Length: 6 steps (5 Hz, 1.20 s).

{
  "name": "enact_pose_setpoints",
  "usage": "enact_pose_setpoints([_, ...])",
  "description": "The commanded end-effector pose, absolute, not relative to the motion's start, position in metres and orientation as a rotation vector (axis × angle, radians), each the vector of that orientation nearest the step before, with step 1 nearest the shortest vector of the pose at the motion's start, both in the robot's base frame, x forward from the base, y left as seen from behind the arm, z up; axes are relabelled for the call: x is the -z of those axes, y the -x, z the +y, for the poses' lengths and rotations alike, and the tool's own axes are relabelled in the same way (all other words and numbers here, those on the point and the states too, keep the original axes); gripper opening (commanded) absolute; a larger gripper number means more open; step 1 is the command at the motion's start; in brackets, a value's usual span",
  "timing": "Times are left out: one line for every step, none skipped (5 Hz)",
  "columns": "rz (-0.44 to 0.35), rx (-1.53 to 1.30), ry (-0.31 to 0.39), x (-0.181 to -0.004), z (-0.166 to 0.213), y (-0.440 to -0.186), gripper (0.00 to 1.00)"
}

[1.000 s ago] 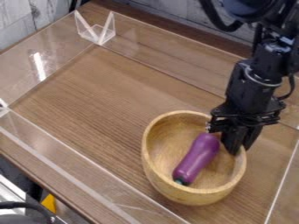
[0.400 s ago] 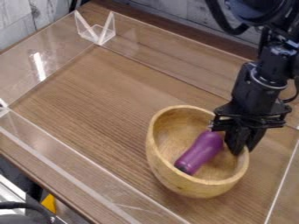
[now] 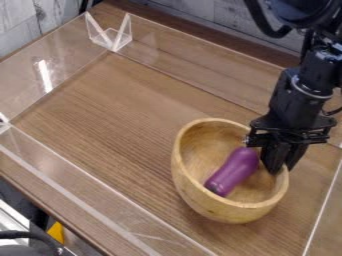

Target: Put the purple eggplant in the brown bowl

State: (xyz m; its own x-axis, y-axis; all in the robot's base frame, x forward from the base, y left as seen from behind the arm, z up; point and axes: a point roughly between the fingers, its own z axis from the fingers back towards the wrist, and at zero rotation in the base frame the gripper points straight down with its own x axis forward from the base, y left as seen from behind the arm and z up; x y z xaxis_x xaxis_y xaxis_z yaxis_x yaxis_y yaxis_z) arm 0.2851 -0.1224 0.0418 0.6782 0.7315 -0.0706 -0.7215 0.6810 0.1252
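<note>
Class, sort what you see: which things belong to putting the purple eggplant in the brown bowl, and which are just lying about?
Part of the job:
- glossy purple eggplant, inside the bowl
- round light-brown wooden bowl
- black robot gripper, at the bowl's rim

Just lying about:
- clear, white-edged corner bracket near the table's far edge

Black metal gripper (image 3: 274, 158): fingertips were partly lost against the dark linkage, so contact with the glossy purple toy eggplant (image 3: 234, 171) couldn't be confirmed. Eggplant's upper end was unclear beside the fingers. Gripper covered part of the round light-brown wooden bowl's (image 3: 186, 137) far-right rim. Black robot arm (image 3: 310, 47) was cut off by the top and right edges. Black object (image 3: 24, 243) at lower left was cropped, unidentifiable.
</note>
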Motion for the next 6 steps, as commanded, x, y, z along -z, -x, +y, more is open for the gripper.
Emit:
enact_pose_setpoints([0.099, -0.817, -0.075, -0.037, -0.118, -0.295, 0.0])
enact_pose_setpoints([0.096, -0.828, -0.077, -0.028, -0.109, -0.301, 0.0])
enact_pose_setpoints([0.096, -0.856, -0.077, -0.03, -0.104, -0.3, 0.0])
enact_pose_setpoints([0.097, -0.884, -0.077, -0.032, -0.1, -0.298, 0.0])
enact_pose_setpoints([0.094, -0.848, -0.081, -0.034, -0.101, -0.304, 0.0])
enact_pose_setpoints([0.091, -0.811, -0.084, -0.036, -0.102, -0.311, 0.0])
